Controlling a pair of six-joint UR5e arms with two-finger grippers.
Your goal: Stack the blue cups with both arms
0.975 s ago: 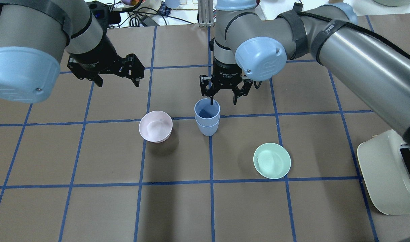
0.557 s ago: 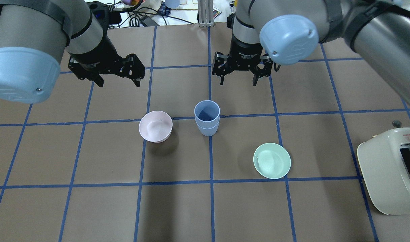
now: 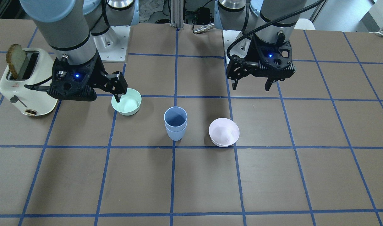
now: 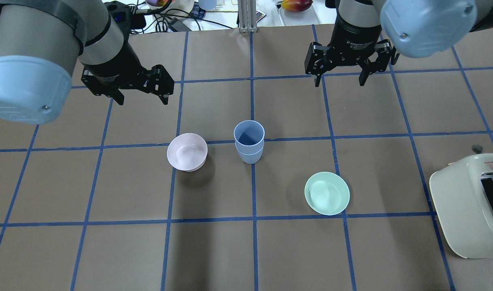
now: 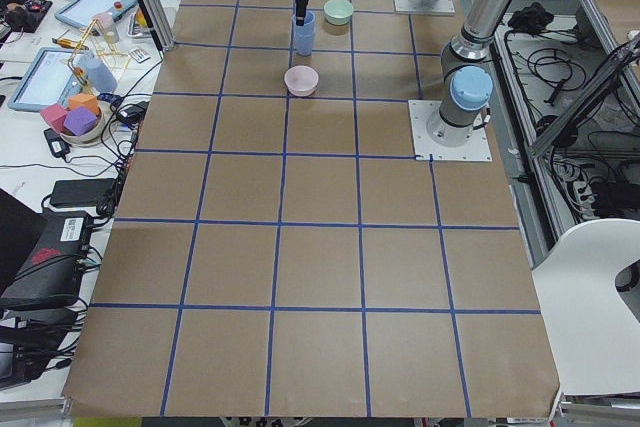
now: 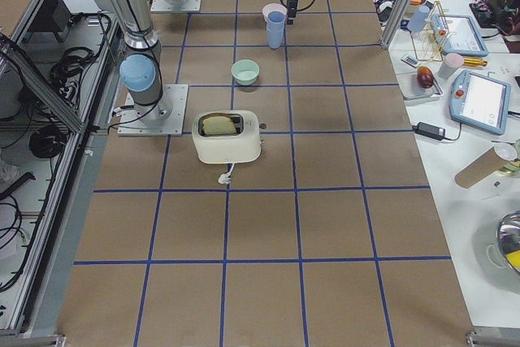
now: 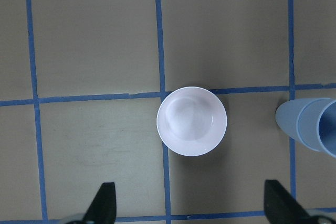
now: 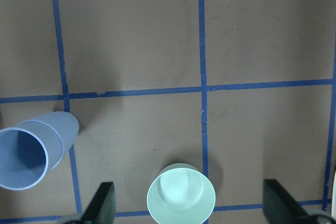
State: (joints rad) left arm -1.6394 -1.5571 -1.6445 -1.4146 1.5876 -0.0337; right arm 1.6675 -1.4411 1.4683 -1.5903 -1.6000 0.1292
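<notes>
The two pale blue cups (image 4: pixel 249 141) stand nested, one inside the other, upright at the table's middle; they also show in the front view (image 3: pixel 175 124), at the left wrist view's right edge (image 7: pixel 310 124) and at the right wrist view's left edge (image 8: pixel 31 153). My left gripper (image 4: pixel 142 99) hangs open and empty above the table, behind and to the left of the cups. My right gripper (image 4: pixel 339 83) is open and empty, raised behind and to the right of the cups, clear of them.
A pale pink bowl (image 4: pixel 187 152) sits just left of the cups. A mint-green bowl (image 4: pixel 326 193) sits to their front right. A cream toaster (image 4: pixel 468 206) with a bread slice (image 3: pixel 17 58) stands at the right edge.
My right gripper, whose finger was at the rim of the stacked cups, has risen and moved back and to the right, still open. The left arm and the cups have not moved.
</notes>
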